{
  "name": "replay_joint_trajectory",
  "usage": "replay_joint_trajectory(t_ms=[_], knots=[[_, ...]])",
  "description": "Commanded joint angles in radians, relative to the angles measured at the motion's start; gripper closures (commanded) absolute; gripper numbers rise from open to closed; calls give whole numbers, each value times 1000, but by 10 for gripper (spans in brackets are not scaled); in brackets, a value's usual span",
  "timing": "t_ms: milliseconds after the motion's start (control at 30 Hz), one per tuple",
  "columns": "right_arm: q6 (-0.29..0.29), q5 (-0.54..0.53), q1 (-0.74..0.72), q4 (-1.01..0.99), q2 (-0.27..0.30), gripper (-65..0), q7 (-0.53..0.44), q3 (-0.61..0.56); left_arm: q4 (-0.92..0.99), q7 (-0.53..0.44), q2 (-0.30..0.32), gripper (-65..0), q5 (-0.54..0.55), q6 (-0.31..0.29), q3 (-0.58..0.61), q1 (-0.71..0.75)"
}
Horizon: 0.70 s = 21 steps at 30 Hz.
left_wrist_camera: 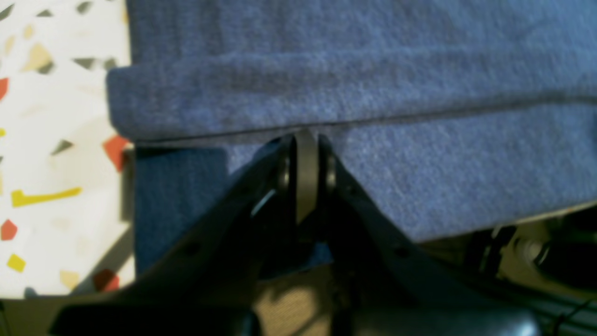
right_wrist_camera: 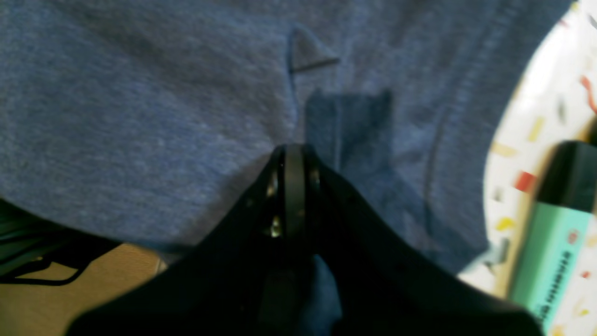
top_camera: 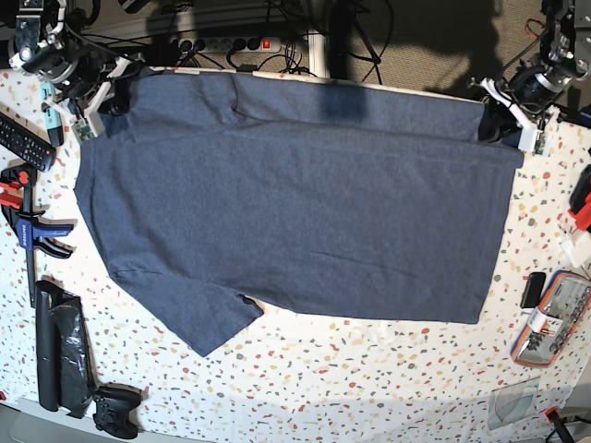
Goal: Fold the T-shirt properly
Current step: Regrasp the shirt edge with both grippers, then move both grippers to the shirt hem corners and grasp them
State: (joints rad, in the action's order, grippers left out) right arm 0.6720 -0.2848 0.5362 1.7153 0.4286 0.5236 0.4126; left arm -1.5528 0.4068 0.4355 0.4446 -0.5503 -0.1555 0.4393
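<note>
The large slate-blue heathered cotton T-shirt [top_camera: 295, 203] lies spread, plain side up, across the white terrazzo-speckled table [top_camera: 369, 378], with one short sleeve pointing toward the near left corner and its far edge running along the table's back rim. The left gripper [left_wrist_camera: 306, 140] is at the shirt's far corner on the base view's right; in its wrist view the black jaws are pressed together at a doubled fold of blue fabric, clenched on the T-shirt's edge. The right gripper [right_wrist_camera: 294, 154] is at the far corner on the base view's left, its jaws likewise closed tight, with cloth bunched around the tips; it appears to be pinching the fabric near a seam.

Around the shirt there is clutter. A mint-green highlighter pen with a black cap [right_wrist_camera: 555, 233] lies just beside the shirt's edge near the right gripper. On the base view's left sit a black remote control [top_camera: 20, 140], a blue and black bar clamp with a red trigger [top_camera: 28, 231], a long black bag [top_camera: 60, 346] and a black game controller [top_camera: 117, 409], all apart from the shirt. On the right edge are a small black block [top_camera: 534, 289] and a clear pencil case with an orange rim [top_camera: 552, 318]. A white power strip [top_camera: 231, 43] and cables lie behind the table.
</note>
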Motion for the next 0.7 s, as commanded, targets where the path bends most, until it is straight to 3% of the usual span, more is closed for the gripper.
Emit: replay_joint_trajectory(t_ms=[0, 233, 367, 533, 567, 667], knots=[[9, -7, 2, 24, 14, 0, -19, 14, -23, 21, 18, 0, -10, -5, -1, 7], [1, -7, -8, 105, 14, 0, -23, 59, -180, 13, 79, 0, -24, -4, -3, -12], [-16, -7, -54, 126, 14, 0, -21, 66, -265, 12, 100, -128, -24, 4, -3, -64], [-24, -25, -158, 126, 14, 0, -21, 65, -233, 13, 94, -147, -19, 83, -3, -206], [-24, -51, -179, 126, 14, -13, -19, 65, -212, 19, 94, -147, -12, 83, -3, -240], [-24, -123, -234, 126, 14, -178, 0, 64, -106, 38, 80, -147, 10, 82, -3, -352]])
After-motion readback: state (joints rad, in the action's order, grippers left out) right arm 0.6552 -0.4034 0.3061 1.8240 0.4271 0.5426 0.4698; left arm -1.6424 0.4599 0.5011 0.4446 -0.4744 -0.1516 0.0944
